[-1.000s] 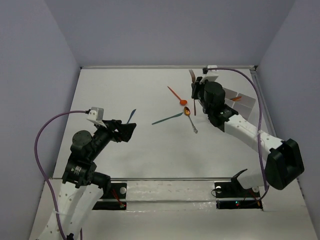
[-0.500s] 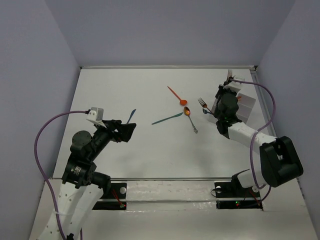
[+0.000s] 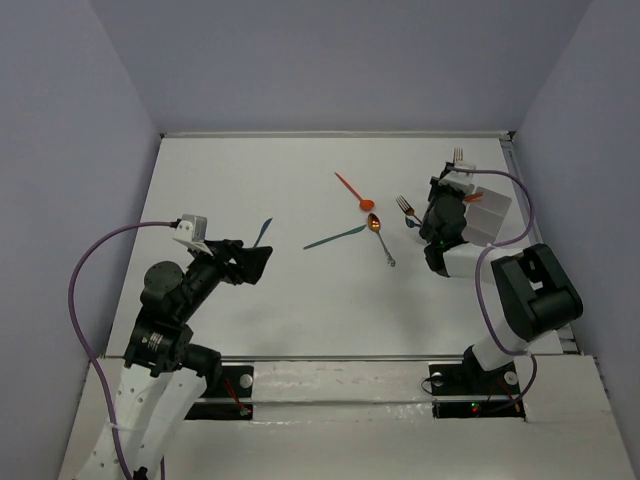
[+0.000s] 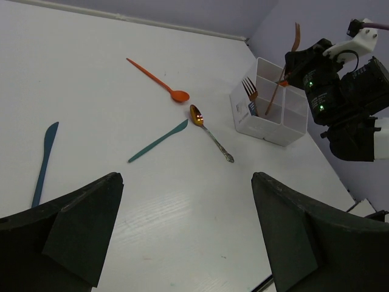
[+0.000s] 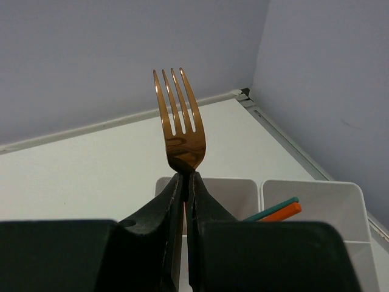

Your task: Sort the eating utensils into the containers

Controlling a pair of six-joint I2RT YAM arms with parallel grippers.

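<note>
Right jaws are clamped on your copper fork [image 5: 180, 131], tines up, handle down into the tray [image 5: 349, 231], evidently for release there; left jaws stand wide and idle.

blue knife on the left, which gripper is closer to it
Left. The left gripper is on the same side as the blue knife; the right gripper is far off, over the tray.
</note>
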